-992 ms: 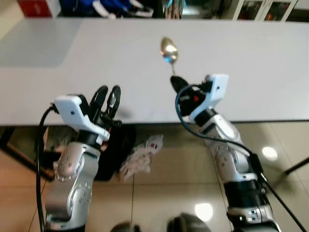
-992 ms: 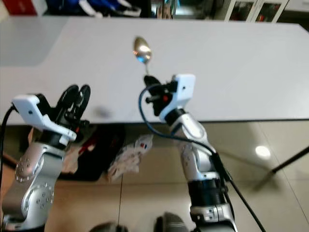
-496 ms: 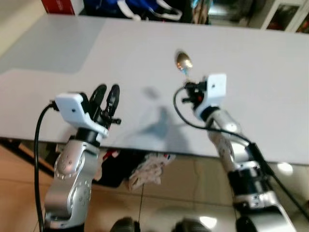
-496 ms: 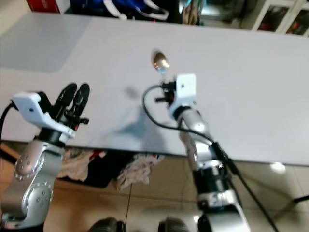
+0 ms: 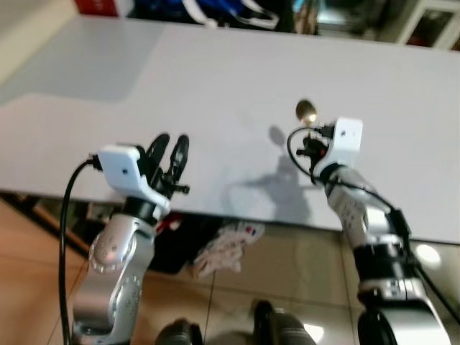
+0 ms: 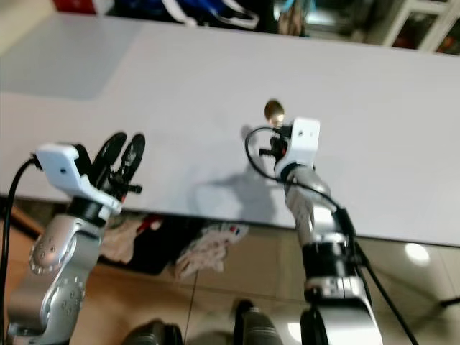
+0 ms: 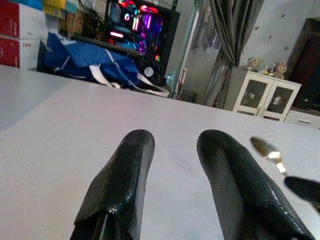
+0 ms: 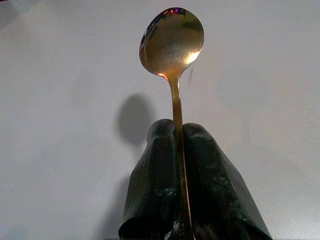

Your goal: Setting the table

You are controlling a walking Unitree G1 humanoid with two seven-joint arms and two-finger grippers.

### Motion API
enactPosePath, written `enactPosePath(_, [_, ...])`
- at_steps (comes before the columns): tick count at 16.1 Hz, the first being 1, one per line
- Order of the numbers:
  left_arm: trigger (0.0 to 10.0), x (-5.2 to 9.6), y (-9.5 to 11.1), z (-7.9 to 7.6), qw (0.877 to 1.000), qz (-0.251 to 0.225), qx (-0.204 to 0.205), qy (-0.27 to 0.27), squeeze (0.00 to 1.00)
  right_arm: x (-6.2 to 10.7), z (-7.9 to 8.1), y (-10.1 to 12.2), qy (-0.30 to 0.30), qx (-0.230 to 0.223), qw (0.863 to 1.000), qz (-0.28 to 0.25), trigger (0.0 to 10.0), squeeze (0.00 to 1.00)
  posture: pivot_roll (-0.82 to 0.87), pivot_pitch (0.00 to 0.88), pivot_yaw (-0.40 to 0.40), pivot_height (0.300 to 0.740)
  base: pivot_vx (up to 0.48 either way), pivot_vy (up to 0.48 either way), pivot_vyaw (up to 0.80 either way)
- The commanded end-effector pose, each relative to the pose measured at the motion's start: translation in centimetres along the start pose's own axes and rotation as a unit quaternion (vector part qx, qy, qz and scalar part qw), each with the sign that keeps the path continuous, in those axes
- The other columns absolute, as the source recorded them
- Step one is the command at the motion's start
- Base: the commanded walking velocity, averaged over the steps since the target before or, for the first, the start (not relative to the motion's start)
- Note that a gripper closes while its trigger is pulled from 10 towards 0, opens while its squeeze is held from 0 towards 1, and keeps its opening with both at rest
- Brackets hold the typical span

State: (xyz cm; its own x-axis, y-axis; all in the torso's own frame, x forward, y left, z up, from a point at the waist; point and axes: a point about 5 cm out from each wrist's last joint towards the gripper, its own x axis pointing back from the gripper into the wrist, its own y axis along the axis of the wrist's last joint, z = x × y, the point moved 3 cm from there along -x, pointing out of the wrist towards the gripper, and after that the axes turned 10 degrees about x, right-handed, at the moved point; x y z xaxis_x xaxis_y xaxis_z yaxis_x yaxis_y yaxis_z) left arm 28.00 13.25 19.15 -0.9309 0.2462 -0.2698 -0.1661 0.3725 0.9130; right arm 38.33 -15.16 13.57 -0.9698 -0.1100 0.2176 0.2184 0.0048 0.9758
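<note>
A: Where is the spoon [image 8: 172, 42]?
B: Right of the middle of the frame, over the white counter [image 5: 215, 79]. The right gripper [image 8: 178, 145] holds it, jaws clamped tight on the thin handle. The gold bowl sticks out past the fingers.
A: And the other arm?
B: The left gripper [image 5: 169, 149] is at the lower left, just over the counter's near edge. Its jaws are apart and hold nothing.
A: Is there room to move?
B: Yes. The counter is wide and bare around both arms. A blue bag [image 7: 85, 62] lies at its far edge, upper left. Under the near edge, crumpled bags [image 5: 223, 244] lie on the shiny floor [image 5: 287, 273].
</note>
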Motion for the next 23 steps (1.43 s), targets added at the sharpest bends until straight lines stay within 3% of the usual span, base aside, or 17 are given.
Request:
enactPosePath(1, [10.0, 0.1, 0.0, -0.5, 1.000, 0.004, -0.003, -0.006, 0.00, -0.2, -1.2, -0.4, -0.004, -0.010, 1.000, 0.024, 10.0, 0.00, -0.11, 0.175, -0.001, 0.740, 0.000, 0.000, 0.00])
enactPosePath(6, [10.0, 0.7, 0.1, -0.8, 1.000, 0.011, -0.008, -0.017, 0.00, -0.8, -3.4, 0.3, -0.031, -0.037, 0.998, 0.031, 10.0, 0.00, -0.11, 0.195, 0.000, 0.740, 0.000, 0.000, 0.00])
enactPosePath(9, [10.0, 1.1, -0.2, -1.0, 1.000, 0.019, -0.007, -0.016, 0.00, -1.3, -3.8, 0.7, -0.025, -0.083, 0.996, 0.032, 10.0, 0.00, -0.11, 0.208, -0.002, 0.740, 0.000, 0.000, 0.00])
enactPosePath(12, [10.0, 1.4, -0.2, -1.3, 1.000, 0.024, -0.007, -0.017, 0.00, -1.7, -2.2, 0.7, 0.014, -0.113, 0.993, 0.033, 10.0, 0.00, -0.10, 0.219, -0.001, 0.740, 0.000, 0.000, 0.00])
enactPosePath(14, [10.0, 1.6, -0.2, -1.3, 0.999, 0.029, -0.007, -0.014, 0.00, -2.0, -0.7, 0.7, 0.047, -0.114, 0.992, 0.029, 10.0, 0.00, -0.10, 0.231, 0.002, 0.740, 0.000, 0.000, 0.00])
enactPosePath(17, [10.0, 1.7, -0.2, -1.0, 1.000, 0.030, -0.008, -0.001, 0.00, -2.4, 0.4, 0.5, 0.059, -0.100, 0.993, 0.034, 10.0, 0.00, -0.09, 0.235, -0.007, 0.740, 0.000, 0.000, 0.00])
enactPosePath(22, [10.0, 1.5, 0.2, -0.4, 1.000, 0.020, -0.013, 0.021, 0.00, -2.6, 0.6, 0.7, 0.059, -0.100, 0.993, 0.033, 10.0, 0.00, -0.09, 0.230, -0.010, 0.740, 0.000, 0.000, 0.00])
enactPosePath(23, [10.0, 1.5, 0.2, -0.4, 0.999, 0.020, -0.013, 0.021, 0.00, -2.6, 0.4, 0.3, 0.054, -0.101, 0.993, 0.042, 10.0, 0.64, -0.09, 0.228, -0.012, 0.740, 0.000, 0.000, 0.00])
